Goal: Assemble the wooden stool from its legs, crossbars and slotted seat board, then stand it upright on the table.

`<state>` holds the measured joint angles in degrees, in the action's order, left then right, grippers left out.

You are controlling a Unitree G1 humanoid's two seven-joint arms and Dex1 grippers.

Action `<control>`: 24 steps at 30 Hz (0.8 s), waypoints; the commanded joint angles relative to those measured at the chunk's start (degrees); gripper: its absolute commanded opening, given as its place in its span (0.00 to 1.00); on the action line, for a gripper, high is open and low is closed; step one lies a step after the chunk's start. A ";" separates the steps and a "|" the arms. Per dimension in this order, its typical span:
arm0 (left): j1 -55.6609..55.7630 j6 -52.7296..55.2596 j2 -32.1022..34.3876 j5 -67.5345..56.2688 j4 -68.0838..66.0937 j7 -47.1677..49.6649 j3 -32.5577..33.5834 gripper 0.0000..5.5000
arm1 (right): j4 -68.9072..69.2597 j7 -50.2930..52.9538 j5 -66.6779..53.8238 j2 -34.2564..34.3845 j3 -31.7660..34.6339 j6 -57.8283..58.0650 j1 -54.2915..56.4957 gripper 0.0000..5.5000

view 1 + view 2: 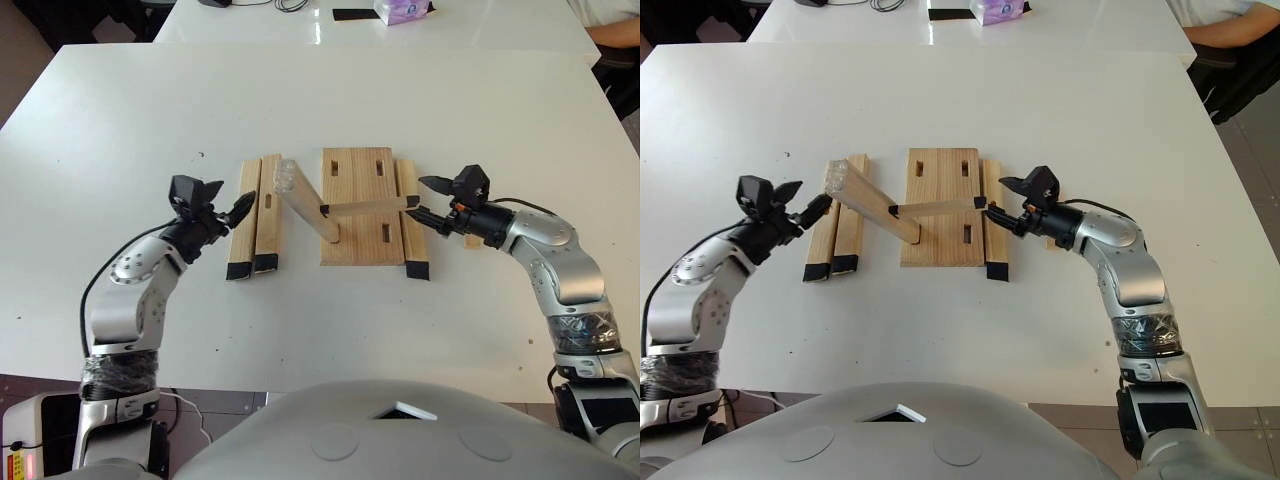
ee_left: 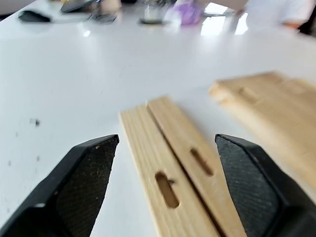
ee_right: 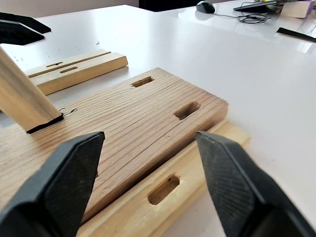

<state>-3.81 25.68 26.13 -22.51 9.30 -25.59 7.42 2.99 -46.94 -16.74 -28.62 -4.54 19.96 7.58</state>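
The slotted seat board point(image 1: 358, 170) lies flat mid-table. A leg point(image 1: 303, 205) stands tilted in one of its slots, and a thin crossbar point(image 1: 370, 206) runs from that leg toward the right. Two legs point(image 1: 257, 215) lie side by side left of the board, and another leg point(image 1: 412, 225) lies along its right edge. My left gripper point(image 1: 225, 198) is open just left of the two legs point(image 2: 170, 163), low over the table. My right gripper point(image 1: 426, 198) is open at the board's right edge, beside the crossbar's end, over the board point(image 3: 133, 111) and the lone leg point(image 3: 165, 195).
A small wooden piece point(image 1: 472, 241) lies behind my right gripper. A second white table point(image 1: 380, 25) at the back carries a tissue pack point(image 1: 405, 10) and cables. White tabletop point(image 1: 150, 120) spreads wide around the parts.
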 commanded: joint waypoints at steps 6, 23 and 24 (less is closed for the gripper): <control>0.58 7.17 -3.48 0.16 0.47 5.03 0.16 0.66 | -1.68 2.56 0.68 0.91 1.74 -2.05 0.00 0.62; -7.07 18.52 -0.72 -0.07 13.34 7.13 3.76 0.66 | 3.83 7.88 -0.23 2.88 3.75 -2.65 -9.53 0.62; -7.22 18.79 -0.41 0.16 13.03 7.05 3.89 0.66 | 4.12 8.20 -0.23 3.12 3.66 -2.63 -9.83 0.62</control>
<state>-10.31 43.13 24.37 -22.70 22.36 -18.05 10.85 5.81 -39.61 -16.83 -26.29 -1.32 17.74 -1.49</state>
